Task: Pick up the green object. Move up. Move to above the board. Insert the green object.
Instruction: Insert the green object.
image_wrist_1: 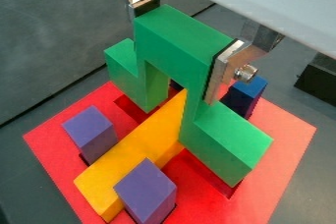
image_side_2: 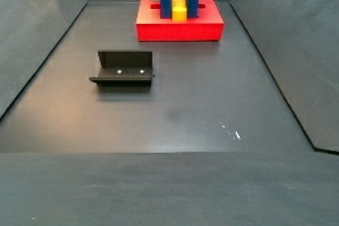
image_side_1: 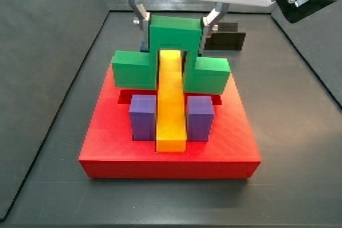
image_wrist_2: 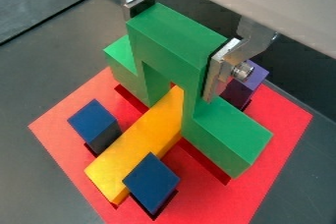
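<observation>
The gripper (image_wrist_1: 184, 41) had its jaws clamped on the green object's (image_wrist_1: 184, 81) raised middle, straddling the yellow bar (image_side_1: 170, 102) on the board (image_side_1: 167, 152). The fixture (image_side_2: 123, 69) (both side views) stood apart on the worktop (image_side_2: 199, 121).

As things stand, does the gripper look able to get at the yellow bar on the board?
Probably not. The gripper is shut on the green object, whose raised middle straddles the yellow bar on the board. Its fingers are occupied, and the green piece covers part of the bar.
</observation>
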